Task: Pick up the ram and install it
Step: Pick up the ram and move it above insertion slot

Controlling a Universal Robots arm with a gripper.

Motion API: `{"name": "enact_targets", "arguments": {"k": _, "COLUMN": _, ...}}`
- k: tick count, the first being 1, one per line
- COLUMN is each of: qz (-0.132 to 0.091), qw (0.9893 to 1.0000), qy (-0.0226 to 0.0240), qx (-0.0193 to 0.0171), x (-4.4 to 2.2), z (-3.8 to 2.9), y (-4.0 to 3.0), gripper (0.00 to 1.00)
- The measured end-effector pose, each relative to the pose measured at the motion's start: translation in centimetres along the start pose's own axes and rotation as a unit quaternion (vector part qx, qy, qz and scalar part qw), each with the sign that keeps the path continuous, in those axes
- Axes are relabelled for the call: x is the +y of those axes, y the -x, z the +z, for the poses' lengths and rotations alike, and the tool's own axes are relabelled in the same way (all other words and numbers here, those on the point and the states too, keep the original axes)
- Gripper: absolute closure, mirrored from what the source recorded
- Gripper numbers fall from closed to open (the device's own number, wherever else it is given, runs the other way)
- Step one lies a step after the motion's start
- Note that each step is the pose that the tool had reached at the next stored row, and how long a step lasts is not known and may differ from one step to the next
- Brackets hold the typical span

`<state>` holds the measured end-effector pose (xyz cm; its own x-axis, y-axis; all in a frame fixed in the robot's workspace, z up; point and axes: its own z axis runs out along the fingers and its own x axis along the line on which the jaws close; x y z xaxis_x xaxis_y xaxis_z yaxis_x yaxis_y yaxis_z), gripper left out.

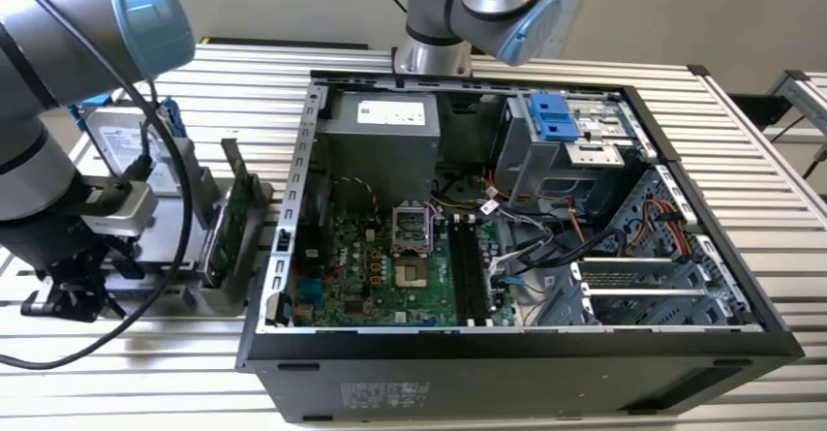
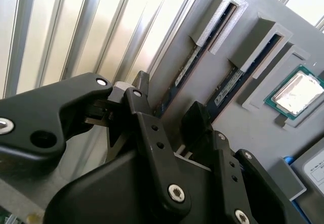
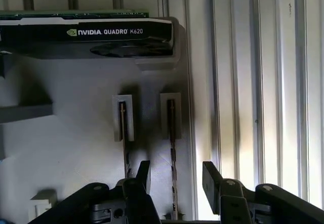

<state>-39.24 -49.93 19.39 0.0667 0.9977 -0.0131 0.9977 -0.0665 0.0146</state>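
Fingers (image 3: 212,176): black, hard and blocky. They are open, one on each side of the ram. I think they are not touching it.
Ram (image 3: 172,148): thin, long and dark. It stands on its long edge in a slot at the holder's edge, next to the bare worktop. It is right between the fingers. Its flat sides face them, and its long way runs along that edge, away from the fingers.
Other stick (image 3: 124,153): the same shape, in the next slot. It is just outside one finger, further in from the edge.
Holder (image 3: 76,133): grey, smooth and dull, with raised slots.
Card (image 3: 86,32): long, with a black cover and a green board. It lies across the holder's far end.
Chip (image 2: 298,93): square, with a shiny silver top, in a pocket of the holder.
Worktop (image 3: 263,82): pale metal slats with grooves, running the same way as the ram.
Case (image 1: 517,354): black and open, with a green board inside. It sits on the worktop to the exterior view's right of the holder.
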Motion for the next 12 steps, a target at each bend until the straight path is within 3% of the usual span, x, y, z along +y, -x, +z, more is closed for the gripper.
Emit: {"name": "enact_targets", "arguments": {"k": 12, "qz": 0.0, "qw": 1.0, "qy": -0.0001, "qx": -0.0002, "x": -0.11, "z": 0.33, "y": 0.04, "gripper": 0.0}}
